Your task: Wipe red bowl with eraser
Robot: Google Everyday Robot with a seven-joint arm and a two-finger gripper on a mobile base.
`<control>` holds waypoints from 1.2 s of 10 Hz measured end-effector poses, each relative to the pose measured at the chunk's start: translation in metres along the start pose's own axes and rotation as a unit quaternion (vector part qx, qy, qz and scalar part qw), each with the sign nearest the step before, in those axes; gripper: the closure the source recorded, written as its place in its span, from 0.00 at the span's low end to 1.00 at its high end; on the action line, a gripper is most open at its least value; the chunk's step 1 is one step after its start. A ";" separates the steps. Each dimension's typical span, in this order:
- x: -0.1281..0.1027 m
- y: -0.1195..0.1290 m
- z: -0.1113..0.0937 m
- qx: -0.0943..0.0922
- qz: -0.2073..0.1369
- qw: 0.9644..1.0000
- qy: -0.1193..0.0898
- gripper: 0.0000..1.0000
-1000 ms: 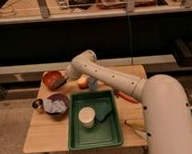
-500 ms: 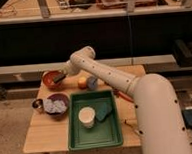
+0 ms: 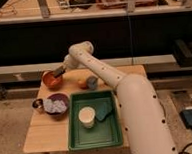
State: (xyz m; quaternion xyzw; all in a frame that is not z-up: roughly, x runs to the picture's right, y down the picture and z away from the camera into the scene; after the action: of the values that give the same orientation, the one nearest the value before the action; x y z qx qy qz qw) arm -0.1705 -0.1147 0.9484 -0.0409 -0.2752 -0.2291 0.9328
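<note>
The claw [image 3: 59, 72] shows as a dark shape at the end of the arm [image 3: 109, 78], low over the right rim of the red bowl [image 3: 50, 81]. I cannot tell whether it is spread, pressed together or pinching something, and the eraser cannot be told apart from it there.

The white arm rises from the lower right, bends at the back of the worktop [image 3: 44, 133] and reaches left to the red bowl. The wooden worktop carries everything else.

A green tray [image 3: 94, 138] lies on its front middle part. Left of the tray sits a purple bowl [image 3: 67, 101] with a pale cloth [image 3: 54, 106] bunched inside.

The red bowl stands at the back left corner, behind the purple bowl and apart from it.

In the tray, a white cup [image 3: 86, 116] stands upright. A green sponge [image 3: 104, 111] lies just right of the cup.

Behind the tray, a grey thing [image 3: 93, 82] and an orange thing [image 3: 82, 83] sit side by side. A metal cup [image 3: 37, 103] stands just left of the purple bowl.
</note>
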 end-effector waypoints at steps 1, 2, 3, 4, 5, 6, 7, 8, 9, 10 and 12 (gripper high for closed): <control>0.005 -0.004 0.005 -0.003 0.000 1.000 -0.002 1.00; 0.005 -0.010 0.011 -0.006 -0.002 1.000 -0.006 1.00; 0.004 -0.015 0.017 -0.009 -0.004 1.000 -0.010 1.00; 0.006 -0.018 0.021 -0.011 -0.005 1.000 -0.012 1.00; 0.007 -0.021 0.026 -0.014 -0.007 1.000 -0.015 1.00; 0.007 -0.026 0.033 -0.017 -0.010 1.000 -0.019 1.00; 0.006 -0.029 0.038 -0.019 -0.012 1.000 -0.022 1.00; 0.003 -0.035 0.044 -0.020 -0.016 0.999 -0.026 1.00; 0.002 -0.037 0.047 -0.021 -0.019 0.999 -0.028 1.00; 0.002 -0.040 0.048 -0.021 -0.021 0.999 -0.029 1.00; 0.003 -0.040 0.048 -0.021 -0.021 0.999 -0.028 1.00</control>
State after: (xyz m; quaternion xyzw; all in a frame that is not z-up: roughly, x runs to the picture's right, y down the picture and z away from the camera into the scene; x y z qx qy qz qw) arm -0.2099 -0.1416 0.9883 -0.0611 -0.2973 -0.2528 0.9187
